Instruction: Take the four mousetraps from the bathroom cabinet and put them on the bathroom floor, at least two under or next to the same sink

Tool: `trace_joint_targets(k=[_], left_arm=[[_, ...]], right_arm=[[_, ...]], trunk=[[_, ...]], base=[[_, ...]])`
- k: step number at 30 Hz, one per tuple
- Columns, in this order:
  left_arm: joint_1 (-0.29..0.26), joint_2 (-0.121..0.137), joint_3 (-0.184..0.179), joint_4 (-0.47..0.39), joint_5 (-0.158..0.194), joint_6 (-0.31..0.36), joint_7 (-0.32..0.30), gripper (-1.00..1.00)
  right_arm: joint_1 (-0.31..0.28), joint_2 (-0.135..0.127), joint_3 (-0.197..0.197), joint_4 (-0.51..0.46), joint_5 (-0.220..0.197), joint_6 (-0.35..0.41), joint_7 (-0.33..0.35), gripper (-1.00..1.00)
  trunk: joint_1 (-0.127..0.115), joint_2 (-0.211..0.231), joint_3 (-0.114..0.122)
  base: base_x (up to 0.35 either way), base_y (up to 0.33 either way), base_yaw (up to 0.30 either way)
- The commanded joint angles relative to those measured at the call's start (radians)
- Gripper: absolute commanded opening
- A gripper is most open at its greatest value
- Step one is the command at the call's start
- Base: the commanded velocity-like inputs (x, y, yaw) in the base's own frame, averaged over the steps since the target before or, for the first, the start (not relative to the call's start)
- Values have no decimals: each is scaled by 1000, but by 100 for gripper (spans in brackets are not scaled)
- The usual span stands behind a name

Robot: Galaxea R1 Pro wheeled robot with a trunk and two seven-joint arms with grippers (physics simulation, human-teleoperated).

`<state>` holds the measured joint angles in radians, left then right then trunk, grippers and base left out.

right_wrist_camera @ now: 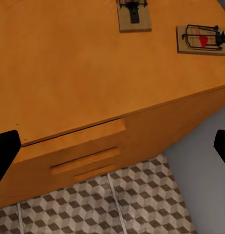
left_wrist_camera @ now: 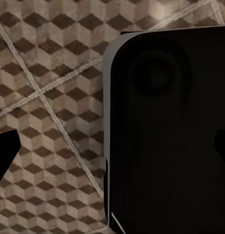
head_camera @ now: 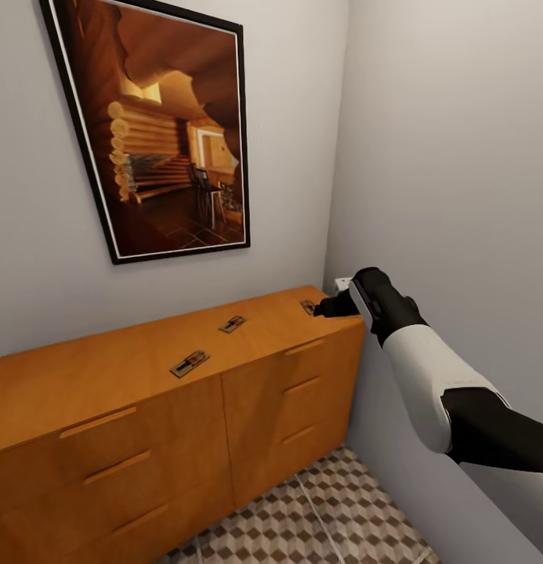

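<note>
Grey walls and a framed cabin picture (head_camera: 157,125) back the cabinet (head_camera: 106,376), whose top carries four mousetraps (head_camera: 190,363), the right pincer (head_camera: 322,307) beside the farthest, spread wide.

The right hand (head_camera: 322,307) partly hides the corner mousetrap (head_camera: 308,306).

Framed picture (head_camera: 157,129) hangs on grey back wall (head_camera: 36,235), up and well left of the right hand (head_camera: 327,307); black frame, thin white inner border, shows a log-cabin interior with stacked logs, table and chairs. Plain grey side wall (head_camera: 459,157) runs just beside the hand, on its right. Small white box-like part belongs to the hand itself, partly hidden.
</note>
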<state>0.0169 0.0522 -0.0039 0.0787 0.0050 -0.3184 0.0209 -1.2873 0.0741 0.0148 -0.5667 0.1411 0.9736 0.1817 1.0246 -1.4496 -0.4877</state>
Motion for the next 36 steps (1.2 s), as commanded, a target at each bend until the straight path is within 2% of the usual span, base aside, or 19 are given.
trace_joint_targets(k=[1, 17, 36], left_arm=[[-1, 0, -1, 2, 0, -5, 2, 100], [0, -3, -1, 3, 1, -5, 1, 100], [0, -3, -1, 3, 1, -4, 1, 100]], right_arm=[[0, 0, 2, -1, 11, 4, 9, 100], [-1, 1, 2, 0, 11, 4, 9, 100], [-1, 7, 4, 10, 9, 4, 9, 100]], trunk=[[0, 0, -1], [0, 0, -1], [0, 0, -1]], base=[[235, 0, 0], [271, 0, 0], [22, 0, 0]])
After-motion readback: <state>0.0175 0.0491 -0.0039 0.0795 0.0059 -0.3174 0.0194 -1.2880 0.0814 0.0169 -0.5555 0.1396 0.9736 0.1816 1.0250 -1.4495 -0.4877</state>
